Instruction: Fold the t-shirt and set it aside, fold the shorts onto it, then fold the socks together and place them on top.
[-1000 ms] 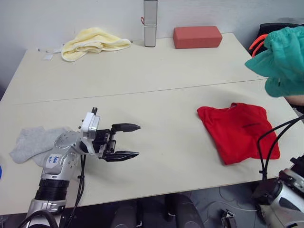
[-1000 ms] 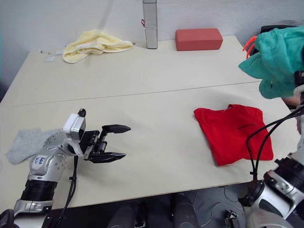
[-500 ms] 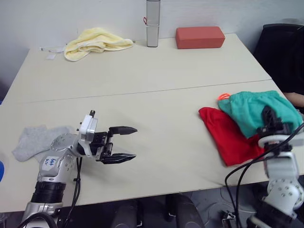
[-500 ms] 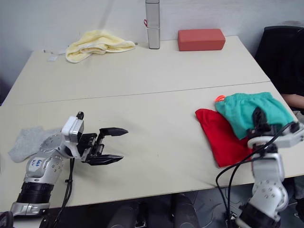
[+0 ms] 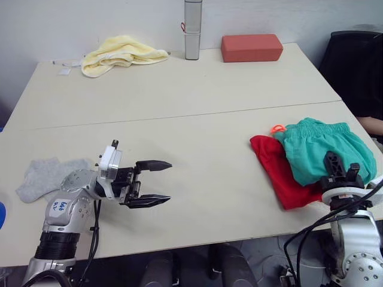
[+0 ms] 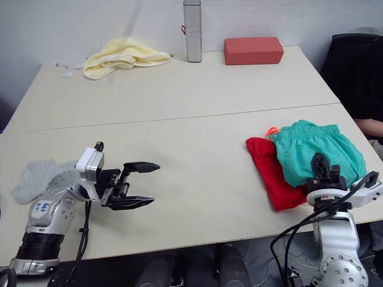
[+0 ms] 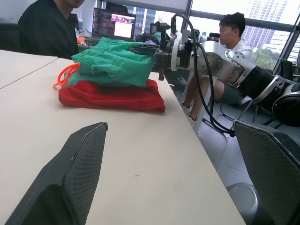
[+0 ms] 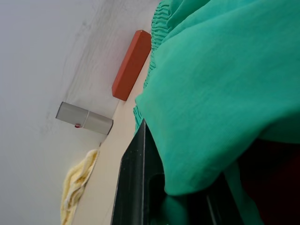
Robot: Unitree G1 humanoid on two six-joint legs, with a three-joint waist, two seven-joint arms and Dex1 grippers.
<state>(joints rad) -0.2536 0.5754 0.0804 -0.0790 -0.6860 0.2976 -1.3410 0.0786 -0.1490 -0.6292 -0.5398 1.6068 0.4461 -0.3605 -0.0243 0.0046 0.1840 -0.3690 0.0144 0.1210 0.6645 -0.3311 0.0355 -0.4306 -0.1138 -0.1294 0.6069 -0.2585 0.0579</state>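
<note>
The red t-shirt (image 5: 276, 173) lies folded at the table's right side. The teal shorts (image 5: 323, 150) lie on top of it, with the orange drawstring (image 5: 277, 128) poking out at the far edge. My right gripper (image 5: 341, 168) stands at the near edge of the shorts, fingers closed and pointing up, with the hem held between them (image 8: 187, 154). The grey socks (image 5: 43, 178) lie flat at the near left. Just right of them my left gripper (image 5: 157, 182) hovers open over bare table, holding nothing. The left wrist view looks across the table at the stacked shorts (image 7: 117, 63) and t-shirt (image 7: 110, 96).
A pale yellow towel (image 5: 119, 51), a grey upright cylinder (image 5: 192, 30) and a brick-red block (image 5: 251, 46) stand along the far edge. A black chair (image 5: 358, 66) and a person's hand (image 5: 373, 124) are off the table's right side. People sit beyond that side (image 7: 47, 28).
My right gripper brought the shorts down from high at the right onto the t-shirt and still holds them by their near edge. The left gripper barely moved.
</note>
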